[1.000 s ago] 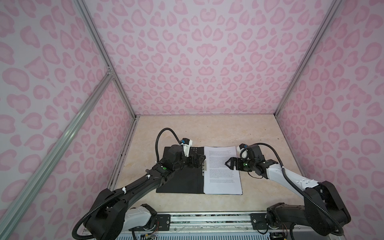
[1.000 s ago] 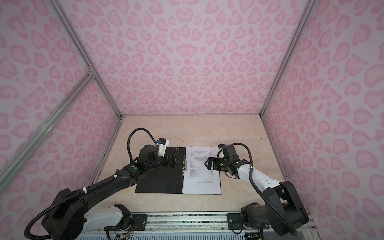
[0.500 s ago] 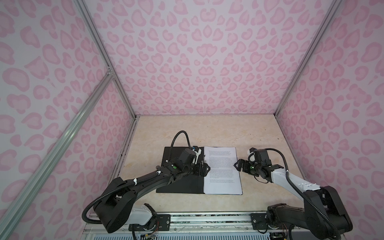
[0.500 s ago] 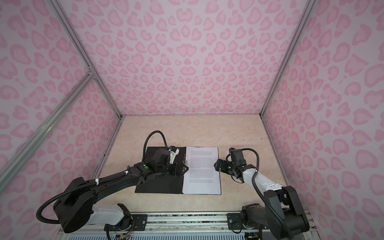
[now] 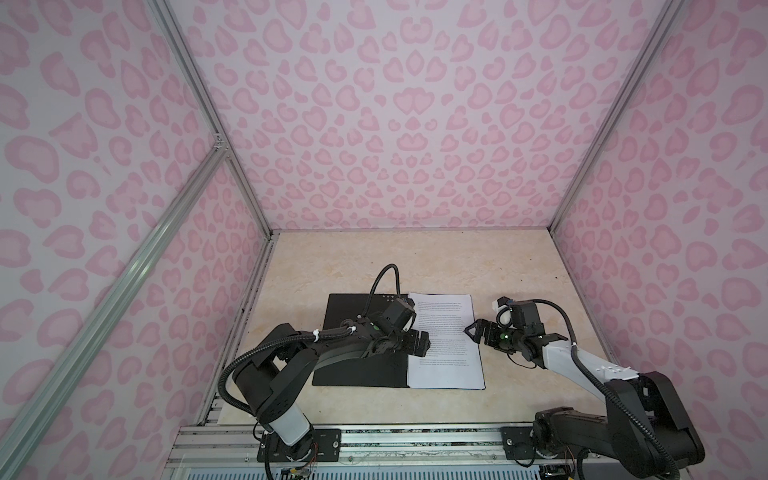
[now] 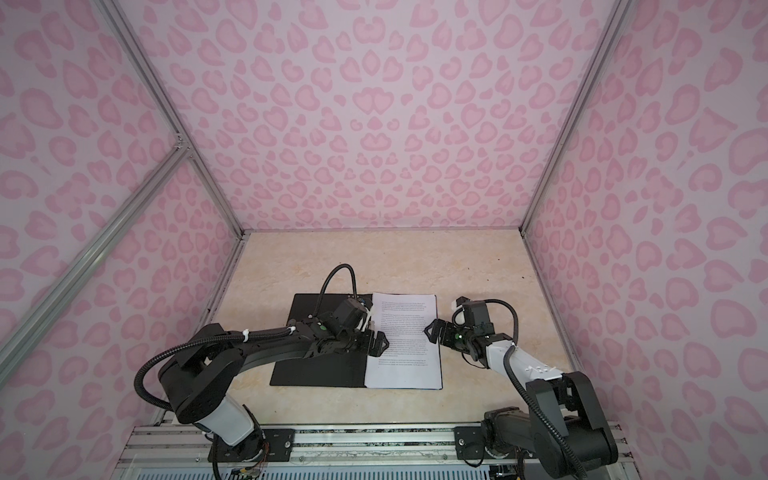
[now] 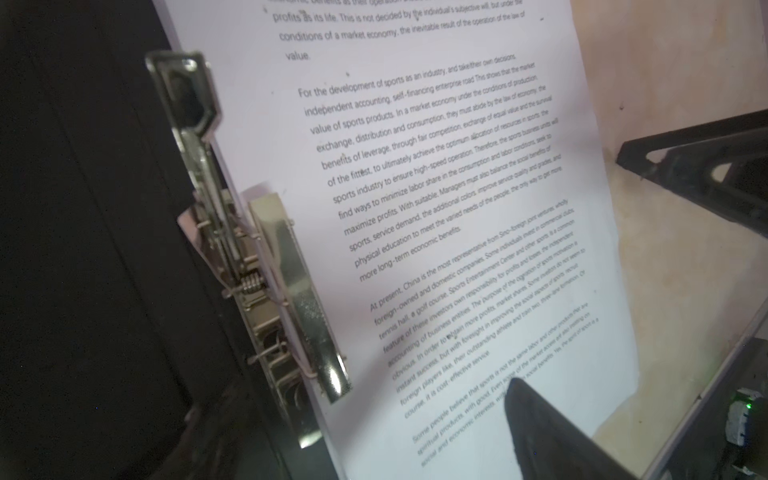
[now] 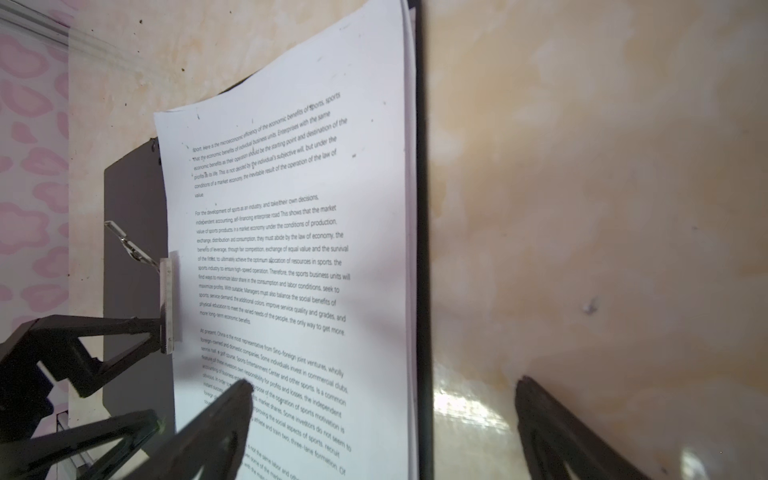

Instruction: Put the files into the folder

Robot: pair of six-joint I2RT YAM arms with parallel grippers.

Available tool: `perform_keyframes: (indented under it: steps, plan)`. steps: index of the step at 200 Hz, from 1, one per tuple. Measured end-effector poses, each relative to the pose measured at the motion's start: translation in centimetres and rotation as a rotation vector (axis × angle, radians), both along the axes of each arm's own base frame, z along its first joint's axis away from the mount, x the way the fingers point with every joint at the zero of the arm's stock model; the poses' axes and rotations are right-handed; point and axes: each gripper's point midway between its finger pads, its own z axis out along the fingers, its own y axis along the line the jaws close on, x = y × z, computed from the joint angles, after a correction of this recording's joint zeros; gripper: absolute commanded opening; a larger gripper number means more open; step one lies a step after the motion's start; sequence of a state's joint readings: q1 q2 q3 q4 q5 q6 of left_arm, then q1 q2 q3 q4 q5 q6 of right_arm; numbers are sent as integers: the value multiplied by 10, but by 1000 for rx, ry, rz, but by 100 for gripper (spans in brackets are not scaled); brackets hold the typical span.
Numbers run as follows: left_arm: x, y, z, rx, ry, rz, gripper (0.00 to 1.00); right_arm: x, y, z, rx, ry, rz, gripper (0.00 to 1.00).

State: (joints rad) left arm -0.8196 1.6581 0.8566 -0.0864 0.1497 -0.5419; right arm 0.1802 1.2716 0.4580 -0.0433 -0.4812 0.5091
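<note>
Folder (image 5: 353,309) lies open and flat on the bench (image 5: 374,257). Its bare black cover spreads out beneath the left arm, to the outer side of the left gripper (image 5: 419,341). That gripper hangs low over the spine with its jaws spread and nothing between them. In the right wrist view one of its fingers (image 8: 83,332) ends right at the clip (image 8: 168,307), seemingly touching the bar. The other finger sits apart from it, nearer the lower end of the spine.

The clip (image 7: 291,299) is close in front of the left gripper. Its silver lever is tilted up and its bar lies across the spine-side edge of the files (image 5: 446,365).

The files are stacked on the folder's right half, between the two grippers, printed side up. Their far corner is curled slightly off the stack.

The right gripper (image 5: 471,330) is at the files' outer edge, opposite the left one, also wide open and holding nothing. One finger (image 8: 232,409) is over the printed page and the other (image 8: 552,428) over bare bench beyond the folder's rim, so the edge runs between them. I cannot tell whether either finger touches the paper.
</note>
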Motion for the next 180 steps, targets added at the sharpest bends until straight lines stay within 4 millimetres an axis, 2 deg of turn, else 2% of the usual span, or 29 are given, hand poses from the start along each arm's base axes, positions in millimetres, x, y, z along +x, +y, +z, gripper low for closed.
perform_keyframes:
  steps: [53, 108, 180]
  plan:
    - [3, -8, -3, -7, 7, 1, 97, 7, 4, 0, 33, -2, 10, 98]
    - [8, -23, -2, -41, 15, 7, 97, 24, 11, 2, 63, 5, 12, 98]
    - [26, -51, 1, -91, 14, 42, 97, 64, -16, 1, 62, -1, -92, 98]
